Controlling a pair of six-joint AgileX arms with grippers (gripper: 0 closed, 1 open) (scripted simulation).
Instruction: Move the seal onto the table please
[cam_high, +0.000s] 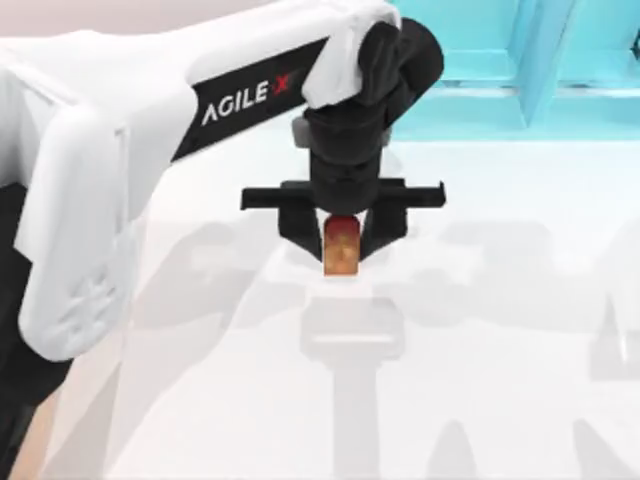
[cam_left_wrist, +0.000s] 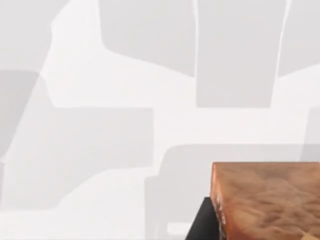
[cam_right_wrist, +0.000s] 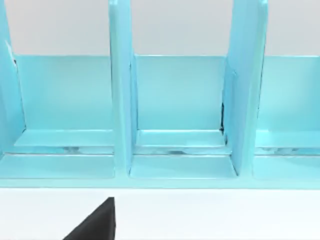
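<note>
A: Left to right, quick. At 9 o'clock in the top view, the white left arm (cam_high: 90, 200) reaches in across the table (cam_high: 500, 300).

B: And its gripper?

A: The left gripper (cam_high: 341, 248) is just above centre, pointing down, jaws clenched on the seal (cam_high: 341, 245). Fingers (cam_high: 296, 226) pinch it from both sides, dark red top up between them, amber body hanging below.

B: Is the seal down yet?

A: Can't tell for sure. Its shadow lies apart from it toward 6 o'clock, so I judge it's held clear of the surface. In the left wrist view the amber block (cam_left_wrist: 267, 200) sits close to the lens over bare white table. Gripped by the top so the base can land flat, I'd guess.

B: Further right?

A: The light blue shelf unit (cam_high: 520, 70) at 1 o'clock. The right wrist view faces its compartments (cam_right_wrist: 180, 100); whether the right gripper is clenched or released, can't tell.
</note>
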